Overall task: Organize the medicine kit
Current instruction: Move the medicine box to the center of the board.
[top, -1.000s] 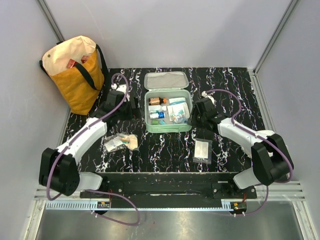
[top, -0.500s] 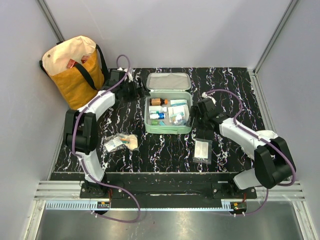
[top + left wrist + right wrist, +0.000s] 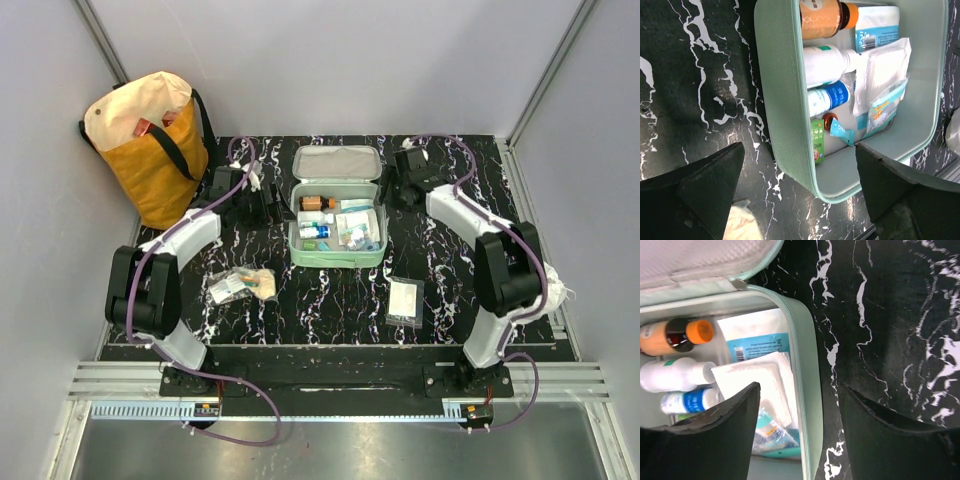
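The mint-green medicine kit [image 3: 335, 258] lies open at the table's middle, lid [image 3: 335, 162] flat behind it. It holds an amber bottle with an orange cap [image 3: 822, 17], a white bottle [image 3: 825, 62], a small blue-labelled bottle [image 3: 827, 97], a green box [image 3: 816, 142] and white and blue sachets [image 3: 757, 382]. My left gripper [image 3: 278, 203] is open and empty at the kit's left wall [image 3: 785, 105], which shows between its fingers [image 3: 705, 185]. My right gripper [image 3: 392, 190] is open and empty at the kit's right wall [image 3: 807, 390], near the lid hinge.
A yellow-and-cream tote bag [image 3: 150, 150] stands at the back left corner. A clear packet of supplies [image 3: 240, 285] lies front left of the kit. A clear bag with a white pad [image 3: 405, 300] lies front right.
My right gripper has swung from the kit's front right side back to its right rear corner. My left gripper has moved from the back left toward the kit's left wall.
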You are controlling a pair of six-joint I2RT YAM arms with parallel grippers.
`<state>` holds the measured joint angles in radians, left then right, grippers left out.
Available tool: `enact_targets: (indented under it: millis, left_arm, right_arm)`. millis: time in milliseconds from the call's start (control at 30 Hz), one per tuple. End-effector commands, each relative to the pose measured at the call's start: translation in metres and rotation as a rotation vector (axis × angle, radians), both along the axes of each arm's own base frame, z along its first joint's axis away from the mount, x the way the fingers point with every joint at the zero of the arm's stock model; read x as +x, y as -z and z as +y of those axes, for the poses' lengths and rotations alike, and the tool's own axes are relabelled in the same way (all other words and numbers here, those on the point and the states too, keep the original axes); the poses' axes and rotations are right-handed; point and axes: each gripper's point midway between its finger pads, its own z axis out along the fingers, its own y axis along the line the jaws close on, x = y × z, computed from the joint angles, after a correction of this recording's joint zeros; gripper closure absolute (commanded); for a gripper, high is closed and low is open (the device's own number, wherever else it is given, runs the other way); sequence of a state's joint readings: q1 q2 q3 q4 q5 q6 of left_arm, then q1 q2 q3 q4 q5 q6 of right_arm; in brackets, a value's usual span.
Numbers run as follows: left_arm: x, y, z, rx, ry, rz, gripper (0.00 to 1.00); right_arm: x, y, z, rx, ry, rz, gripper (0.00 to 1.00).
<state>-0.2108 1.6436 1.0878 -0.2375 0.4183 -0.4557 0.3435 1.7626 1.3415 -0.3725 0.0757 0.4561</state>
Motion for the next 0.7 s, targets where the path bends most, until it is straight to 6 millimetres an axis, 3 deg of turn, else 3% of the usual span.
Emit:
enact_targets:
  millis: [0,300,433,500,667]
  left_arm:
    - [-0.005,-0.028,0.001,0.027,0.032,-0.124,0.04]
    - [-0.033,-0.035,0.005,0.072,0.050,-0.136,0.04]
    - [-0.036,-0.030,0.006,0.079,0.055,-0.123,0.04]
    - [-0.036,-0.028,0.006,0.078,0.059,-0.119,0.04]
    - [-0.034,-0.032,0.004,0.074,0.057,-0.123,0.05]
  right_arm:
    - [0.008,0.016,0.007,-0.042,-0.070,0.036,0.35]
    - [0.002,0.031,-0.004,-0.134,-0.120,0.035,0.54]
    - [-0.005,0.043,-0.006,-0.171,-0.188,0.047,0.67]
    - [-0.008,0.048,-0.008,-0.186,-0.205,0.059,0.79]
    - [-0.018,0.050,-0.007,-0.212,-0.288,0.046,0.80]
